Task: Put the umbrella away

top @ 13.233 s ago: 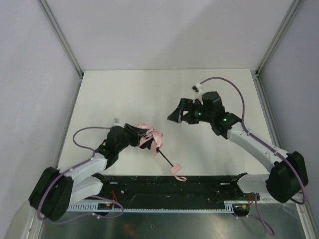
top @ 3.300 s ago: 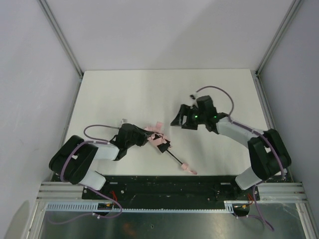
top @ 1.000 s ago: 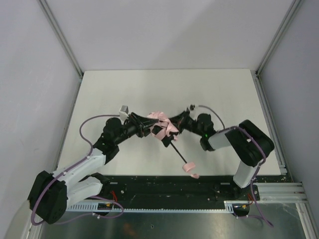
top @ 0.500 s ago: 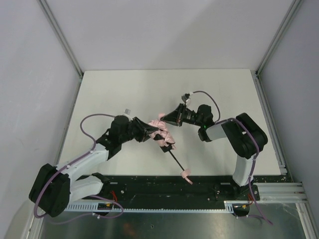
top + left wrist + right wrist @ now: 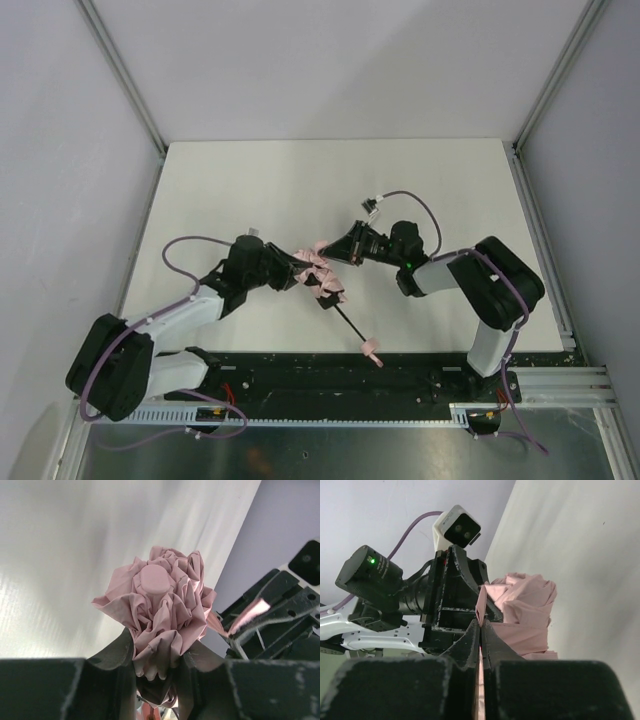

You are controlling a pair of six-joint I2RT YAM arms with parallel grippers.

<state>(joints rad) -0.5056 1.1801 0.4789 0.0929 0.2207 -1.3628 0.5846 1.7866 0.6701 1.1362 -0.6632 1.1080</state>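
Left gripper (image 5: 158,666) clamps the umbrella (image 5: 162,602) by its crumpled pale pink canopy, bunched around a flat round cap. Its slim black shaft slants toward the near edge of the table (image 5: 250,190). Right gripper (image 5: 481,629) pinches a thin pink strip of the fabric.

You've got the pale pink thin-fabric compact umbrella (image 5: 322,283) mid white flat table (image 5: 300,180), btwn left gripper (image 5: 294,276) & right gripper (image 5: 337,257); its slim black shaft (image 5: 346,323) runs twd near edge.
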